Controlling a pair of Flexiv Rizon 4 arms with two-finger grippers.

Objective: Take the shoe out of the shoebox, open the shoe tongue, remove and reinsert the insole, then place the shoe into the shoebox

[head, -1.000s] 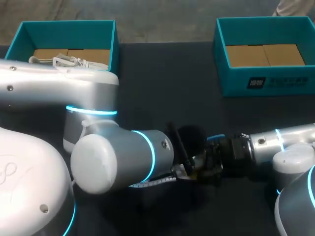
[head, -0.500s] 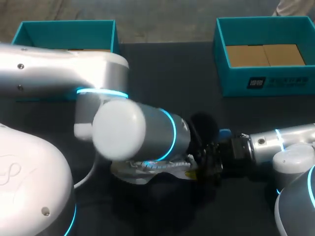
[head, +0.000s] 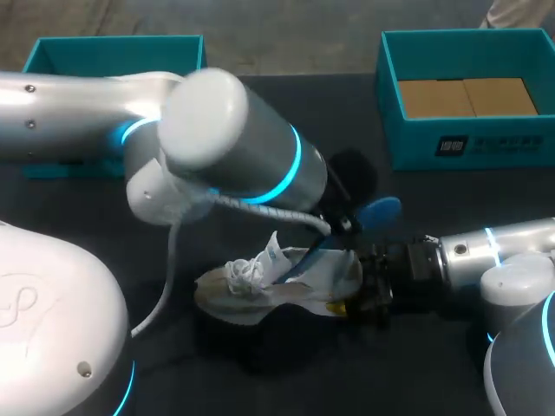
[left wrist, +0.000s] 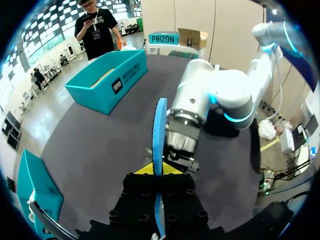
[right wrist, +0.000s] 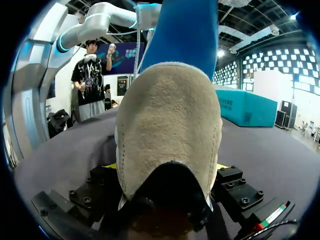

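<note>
**Insole comes up out of the shoe**

Head view: the left arm (head: 225,130) has swung up within the last second, drawing the blue foam insole (head: 381,211) up from the white-and-beige laced sneaker (head: 277,282) lying on the black table (head: 260,113). Removal looks nearly done, with reinsertion next. I count two sneakers, one insole and two teal cardboard boxes: left shoebox (head: 113,56) and right shoebox (head: 408,139).

Left wrist view: the left gripper (left wrist: 159,170) pinches the insole edge-on.

Right wrist view: the right gripper (right wrist: 167,167) clamps the sneaker's heel.

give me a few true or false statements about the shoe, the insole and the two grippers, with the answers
1. The shoe lies on the table, outside the left box and the right box. True.
2. The left gripper is shut on the blue insole. True.
3. The right gripper is open and clear of the shoe. False: it is shut on the shoe's heel end.
4. The insole lies in the right box. False: the left gripper holds it up above the shoe.
</note>
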